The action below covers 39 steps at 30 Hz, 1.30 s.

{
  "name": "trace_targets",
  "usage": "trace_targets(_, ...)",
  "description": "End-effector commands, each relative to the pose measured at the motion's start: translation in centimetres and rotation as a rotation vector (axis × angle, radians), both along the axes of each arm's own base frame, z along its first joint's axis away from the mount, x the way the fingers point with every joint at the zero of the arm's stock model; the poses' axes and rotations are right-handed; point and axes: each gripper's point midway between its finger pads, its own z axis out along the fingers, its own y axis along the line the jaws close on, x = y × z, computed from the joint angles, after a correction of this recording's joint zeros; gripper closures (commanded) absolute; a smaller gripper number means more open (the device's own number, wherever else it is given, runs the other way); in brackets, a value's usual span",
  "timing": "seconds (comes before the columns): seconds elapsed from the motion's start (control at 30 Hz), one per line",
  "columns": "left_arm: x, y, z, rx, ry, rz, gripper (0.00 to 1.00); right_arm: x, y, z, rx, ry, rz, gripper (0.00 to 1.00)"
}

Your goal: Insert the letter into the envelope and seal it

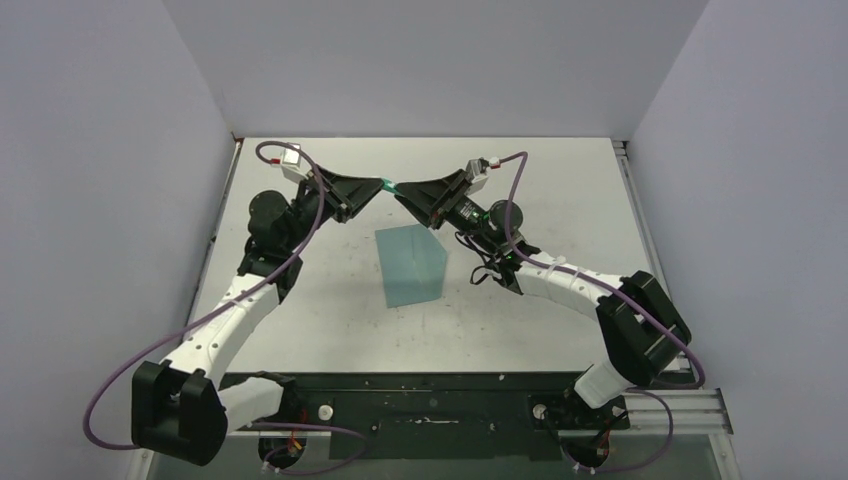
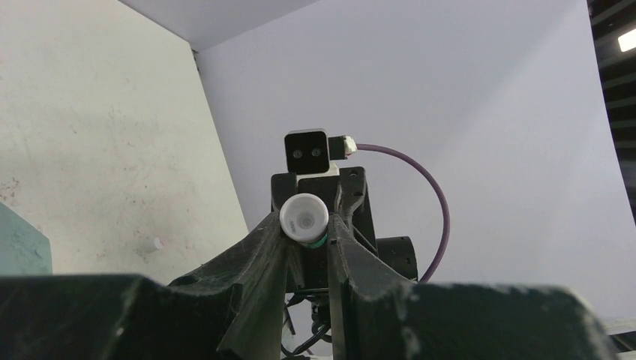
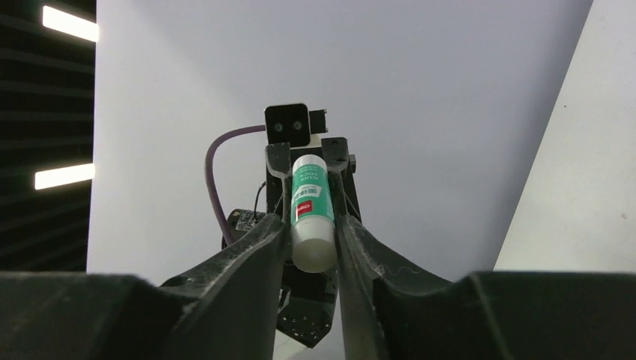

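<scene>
Base rail (image 1: 430, 412): dark strip at the near edge of the worktop (image 1: 560, 200), carrying both arm bases.
Envelope (image 1: 412, 264): lies flat on the worktop midway out, between the two arms and apart from both claws. From above I cannot tell how its flap lies.
Letter: not visible in any view. It may already be inside the envelope, but the pictures cannot confirm that.
Left claw (image 1: 377, 186): raised beyond the envelope and clenched on one end of the glue stick (image 1: 387, 184). Its wrist view shows a round white end with a green band pinched between the fingers.
Right claw (image 1: 399, 191): meets the left tip to tip and grasps the stick's white, teal-labelled body.
Step in hand: probably the sealing stage, with the two claws sharing the stick to pass it across.
Next move: likely the left claw opening to let go of the stick, with the right claw keeping a firm grip on the body. The glue would then have to come down to the envelope's flap.
</scene>
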Motion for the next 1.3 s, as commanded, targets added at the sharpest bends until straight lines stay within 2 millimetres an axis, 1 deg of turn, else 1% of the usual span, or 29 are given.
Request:
trace_targets(0.0,-0.5,0.7,1.8,-0.014,-0.074,0.021,1.00,-0.7,-0.3,3.0,0.093,-0.054,0.010,0.72)
trace_targets(0.23,-1.4,0.7,1.5,0.026,-0.093,0.003,1.00,0.0,-0.3,1.9,0.049,-0.040,-0.005,0.84)
trace_targets(0.3,-1.7,0.7,1.1,0.058,-0.095,-0.004,1.00,0.2,-0.3,1.7,0.018,-0.056,-0.006,0.91)
trace_targets(0.33,-1.8,0.6,0.9,0.075,-0.098,-0.011,0.95,0.3,-0.4,1.4,-0.004,-0.063,-0.007,0.94)
trace_targets(0.37,-1.9,0.7,0.7,0.098,-0.102,-0.015,0.83,0.5,-0.5,1.1,-0.033,-0.070,-0.006,0.95)
trace_targets(0.43,-2.1,1.1,-0.1,0.167,-0.106,-0.021,0.54,1.1,-1.1,0.0,-0.115,-0.075,-0.012,0.95)
trace_targets(0.47,-2.1,1.5,-0.6,0.208,-0.103,-0.019,0.43,1.4,-1.5,-0.4,-0.170,-0.089,-0.015,0.95)
trace_targets(0.5,-2.1,2.1,-1.2,0.259,-0.113,-0.014,0.36,1.7,-1.8,-1.4,-0.247,-0.092,-0.010,0.95)
trace_targets(0.57,-2.0,3.9,-2.6,0.359,-0.081,0.000,0.29,2.1,-2.7,-3.4,-0.421,-0.134,0.009,0.95)
trace_targets(0.6,-1.9,4.9,-2.7,0.401,-0.093,0.011,0.24,2.2,-3.1,-4.5,-0.515,-0.145,0.025,0.95)
trace_targets(0.63,-2.2,5.3,-3.1,0.441,-0.093,-0.003,0.23,2.1,-3.5,-5.8,-0.602,-0.150,0.045,0.95)
trace_targets(0.7,-2.6,5.3,-3.2,0.539,-0.170,-0.045,0.22,1.4,-4.0,-7.3,-0.704,-0.174,0.115,0.95)
trace_targets(0.77,-3.6,4.3,-3.1,0.566,-0.253,-0.140,0.22,0.3,-4.1,-8.9,-0.780,-0.194,0.214,0.95)
trace_targets(0.8,-4.0,3.8,-3.2,0.576,-0.283,-0.187,0.22,0.0,-4.2,-10.0,-0.826,-0.195,0.259,0.95)
trace_targets(0.83,-4.4,3.4,-3.5,0.587,-0.308,-0.230,0.22,-0.9,-4.3,-11.1,-0.865,-0.193,0.314,0.95)
trace_targets(0.87,-4.8,3.0,-3.9,0.600,-0.329,-0.275,0.22,-1.6,-4.3,-11.6,-0.885,-0.215,0.367,0.95)
trace_targets(0.93,-5.3,2.2,-4.7,0.620,-0.361,-0.344,0.23,-2.6,-4.2,-12.0,-0.905,-0.260,0.437,0.95)
trace_targets(1.07,-6.9,0.0,-6.1,0.592,-0.393,-0.494,0.25,-4.6,-3.5,-11.2,-0.873,-0.365,0.544,0.95)
trace_targets(1.17,-8.2,-1.6,-7.1,0.531,-0.390,-0.606,0.32,-6.1,-2.4,-10.9,-0.855,-0.420,0.617,0.95)
trace_targets(1.27,-9.1,-2.6,-7.8,0.482,-0.381,-0.685,0.42,-6.8,-1.7,-11.4,-0.862,-0.431,0.661,0.95)
